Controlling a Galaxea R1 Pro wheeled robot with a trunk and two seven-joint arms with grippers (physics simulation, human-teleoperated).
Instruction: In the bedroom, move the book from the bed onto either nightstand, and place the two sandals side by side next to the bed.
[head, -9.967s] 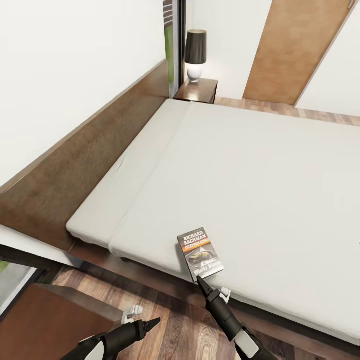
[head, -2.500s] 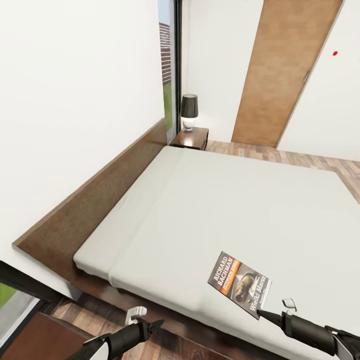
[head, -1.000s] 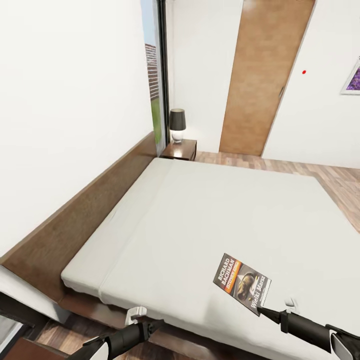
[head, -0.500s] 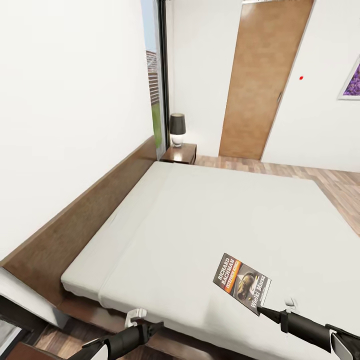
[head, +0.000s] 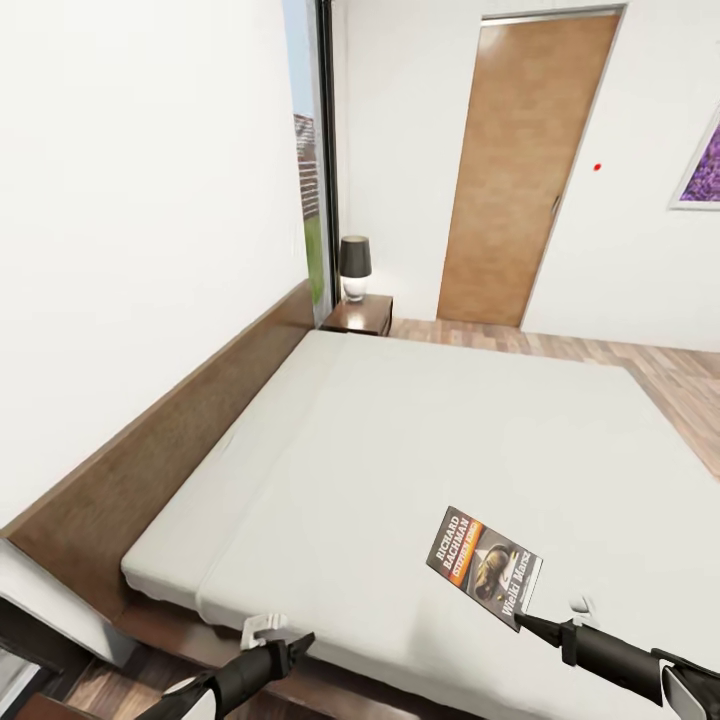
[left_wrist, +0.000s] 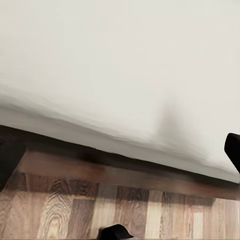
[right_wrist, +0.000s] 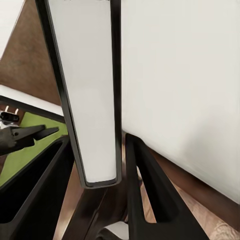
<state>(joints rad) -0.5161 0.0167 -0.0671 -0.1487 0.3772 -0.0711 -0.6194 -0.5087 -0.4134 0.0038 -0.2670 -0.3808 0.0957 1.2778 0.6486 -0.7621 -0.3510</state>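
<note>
The book (head: 485, 565), dark grey with white "Richard Bachman" lettering and an orange band, hangs just over the bed (head: 420, 430) near its front edge. My right gripper (head: 522, 621) is shut on the book's near corner. In the right wrist view the book (right_wrist: 87, 90) stands edge-on, its white pages between the two black fingers (right_wrist: 145, 185). My left gripper (head: 303, 642) hovers low beside the bed's front edge and is open, with off-white mattress (left_wrist: 120, 65) ahead of it. The nightstand (head: 358, 313) with its dark-shaded lamp (head: 354, 266) stands at the bed's far corner. The sandals are out of view.
A dark wooden headboard (head: 190, 410) runs along the white wall on the left. A brown door (head: 520, 170) stands shut behind the bed. Wooden floor (head: 620, 350) runs past the far side of the bed. A bed frame rail (left_wrist: 120, 172) sits above floorboards.
Ten seconds ago the book lay on the mattress by the front edge; now my right gripper holds it further right. Over the last second the head view has tilted up slightly.
</note>
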